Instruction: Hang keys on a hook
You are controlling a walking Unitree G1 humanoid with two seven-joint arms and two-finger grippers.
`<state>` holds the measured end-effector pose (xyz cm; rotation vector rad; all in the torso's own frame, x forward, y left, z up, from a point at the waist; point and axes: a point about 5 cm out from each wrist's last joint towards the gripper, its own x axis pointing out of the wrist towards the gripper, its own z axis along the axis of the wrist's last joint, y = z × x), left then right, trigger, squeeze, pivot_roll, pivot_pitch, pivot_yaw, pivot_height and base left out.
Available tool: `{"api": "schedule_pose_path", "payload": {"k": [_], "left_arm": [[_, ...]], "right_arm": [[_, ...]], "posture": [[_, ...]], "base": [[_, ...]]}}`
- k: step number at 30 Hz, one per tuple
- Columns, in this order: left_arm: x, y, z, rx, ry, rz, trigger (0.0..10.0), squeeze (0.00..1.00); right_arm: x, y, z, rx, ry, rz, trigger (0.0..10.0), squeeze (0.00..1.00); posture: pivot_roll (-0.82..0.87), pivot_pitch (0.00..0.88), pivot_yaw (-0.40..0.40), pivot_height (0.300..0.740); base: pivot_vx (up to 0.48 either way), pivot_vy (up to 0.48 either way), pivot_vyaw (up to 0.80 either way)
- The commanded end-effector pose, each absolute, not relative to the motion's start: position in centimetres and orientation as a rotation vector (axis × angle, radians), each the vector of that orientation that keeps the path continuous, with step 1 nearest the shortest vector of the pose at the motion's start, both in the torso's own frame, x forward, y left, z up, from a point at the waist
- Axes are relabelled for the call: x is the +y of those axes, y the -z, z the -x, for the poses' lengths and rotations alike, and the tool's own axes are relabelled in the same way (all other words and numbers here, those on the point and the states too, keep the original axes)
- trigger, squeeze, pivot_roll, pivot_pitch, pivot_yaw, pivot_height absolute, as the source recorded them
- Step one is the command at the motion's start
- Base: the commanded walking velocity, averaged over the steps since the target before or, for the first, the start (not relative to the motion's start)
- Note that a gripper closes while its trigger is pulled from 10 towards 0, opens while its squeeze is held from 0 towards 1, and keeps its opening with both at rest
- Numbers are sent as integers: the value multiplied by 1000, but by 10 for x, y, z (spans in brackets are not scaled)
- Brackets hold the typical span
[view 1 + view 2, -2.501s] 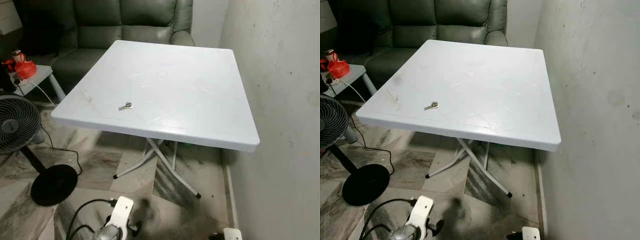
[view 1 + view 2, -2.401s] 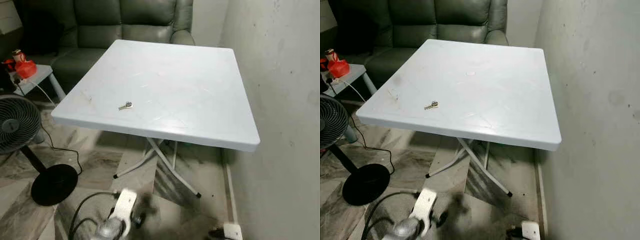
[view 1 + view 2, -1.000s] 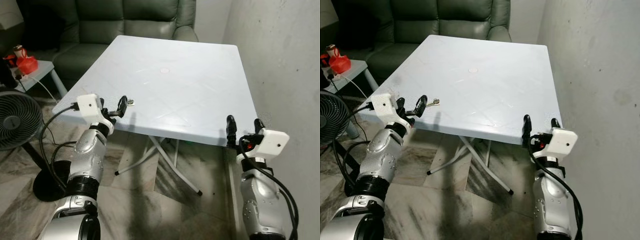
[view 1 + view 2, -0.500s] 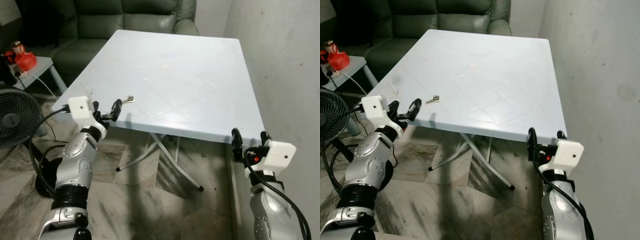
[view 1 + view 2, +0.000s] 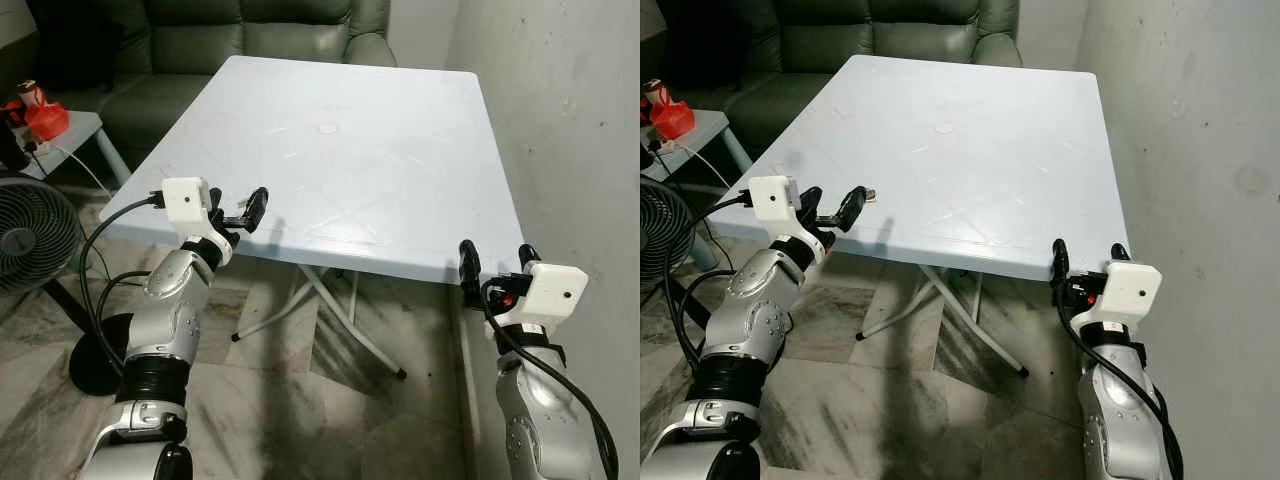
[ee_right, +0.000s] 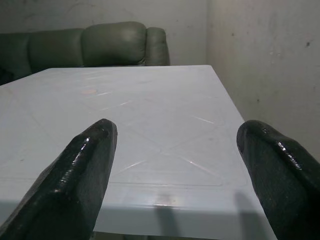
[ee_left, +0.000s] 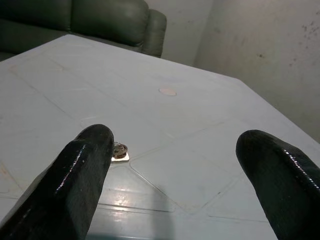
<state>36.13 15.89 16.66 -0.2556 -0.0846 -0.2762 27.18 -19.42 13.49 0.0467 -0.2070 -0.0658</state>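
left tool [image 5: 238,210]: raised forward, fingers spread | right tool [image 5: 492,265]: raised forward, fingers spread

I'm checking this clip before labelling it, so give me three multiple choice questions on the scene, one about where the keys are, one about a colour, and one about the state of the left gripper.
1. Where do the keys lie?
A. on the white table, near its front-left edge
B. on the floor
C. on the sofa

2. What colour is the sofa behind the table?
A. red
B. dark green
C. white

3. How is the left gripper?
A. shut on the keys
B. open, at the table edge near the keys
C. shut and hanging by the floor

Answers: 1 A, the left wrist view shows them lying on the tabletop beside one black finger. 2 B, its cushions look dark green. 3 B, the two fingers stand wide apart with nothing between them.
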Motion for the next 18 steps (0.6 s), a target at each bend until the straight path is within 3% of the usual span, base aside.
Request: {"api": "schedule_pose_path", "payload": {"k": [1, 18], "left_arm": [[162, -174, -363, -100, 271, 245, 10000, 0], [157, -170, -362, -102, 270, 263, 10000, 0]], "right_arm": [[-191, -142, -274, -228, 52, -42, 10000, 0], [-192, -142, -278, -213, 34, -23, 10000, 0]], "posture": [[-95, 27, 32, 740], [-85, 2, 11, 740]], "base": [[0, 259, 0], [0, 302, 0]]}}
